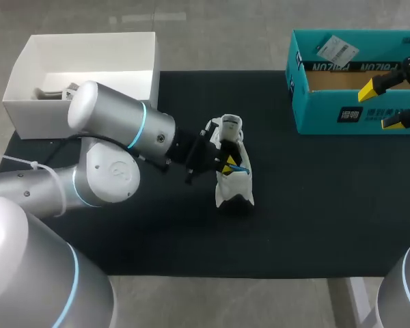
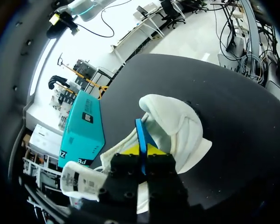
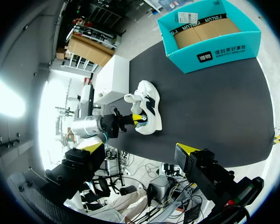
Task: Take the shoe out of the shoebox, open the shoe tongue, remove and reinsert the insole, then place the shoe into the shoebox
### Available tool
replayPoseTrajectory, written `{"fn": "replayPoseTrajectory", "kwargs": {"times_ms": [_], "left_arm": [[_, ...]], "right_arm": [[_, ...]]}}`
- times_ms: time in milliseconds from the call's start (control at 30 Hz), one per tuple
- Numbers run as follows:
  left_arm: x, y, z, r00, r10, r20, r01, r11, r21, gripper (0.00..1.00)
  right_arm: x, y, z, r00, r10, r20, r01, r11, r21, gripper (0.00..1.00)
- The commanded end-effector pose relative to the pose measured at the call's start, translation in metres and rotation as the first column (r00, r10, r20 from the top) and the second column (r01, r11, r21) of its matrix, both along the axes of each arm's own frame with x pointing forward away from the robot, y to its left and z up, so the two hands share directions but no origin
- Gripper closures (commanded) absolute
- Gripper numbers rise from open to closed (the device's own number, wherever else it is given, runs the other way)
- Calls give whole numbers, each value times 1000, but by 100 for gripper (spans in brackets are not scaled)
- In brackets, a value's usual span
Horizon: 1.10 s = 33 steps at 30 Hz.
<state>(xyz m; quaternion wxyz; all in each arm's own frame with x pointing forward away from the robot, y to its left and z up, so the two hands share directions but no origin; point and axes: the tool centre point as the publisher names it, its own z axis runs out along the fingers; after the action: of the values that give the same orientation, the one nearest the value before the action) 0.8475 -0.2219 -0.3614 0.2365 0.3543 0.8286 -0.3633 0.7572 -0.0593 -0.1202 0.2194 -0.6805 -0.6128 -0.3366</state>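
The white shoe [image 1: 232, 183] is being supported by the black desk [image 1: 314, 205] near its middle, well apart from the open teal shoebox [image 1: 328, 113] at the desk's far right corner. A thin blue insole [image 2: 141, 135] is being pinched between the left jaws, which are closed on it at the shoe's opening. The right jaws are being held wide apart over the shoebox, with nothing being gripped.

The left arm [image 1: 113, 126] is formed of rounded silver segments joined by light-blue rings. The black left tool [image 1: 229, 164] and right tool [image 1: 385, 104] are tipped yellow.
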Motion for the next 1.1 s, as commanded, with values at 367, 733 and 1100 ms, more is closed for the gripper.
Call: {"fn": "replayPoseTrajectory", "kwargs": {"times_ms": [367,733,1100], "left_arm": [[-11,4,15,998,-20,-53,18,999,-42,47],[-15,5,20,998,-37,-48,35,999,-37,85],[-20,-2,6,993,-72,-89,75,997,31,100]], "right_arm": [[1,1,0,1000,-1,-2,1,1000,-3,0],[1,1,0,1000,-1,-2,1,1000,-3,0],[1,1,0,1000,-1,-2,1,1000,-3,0]]}}
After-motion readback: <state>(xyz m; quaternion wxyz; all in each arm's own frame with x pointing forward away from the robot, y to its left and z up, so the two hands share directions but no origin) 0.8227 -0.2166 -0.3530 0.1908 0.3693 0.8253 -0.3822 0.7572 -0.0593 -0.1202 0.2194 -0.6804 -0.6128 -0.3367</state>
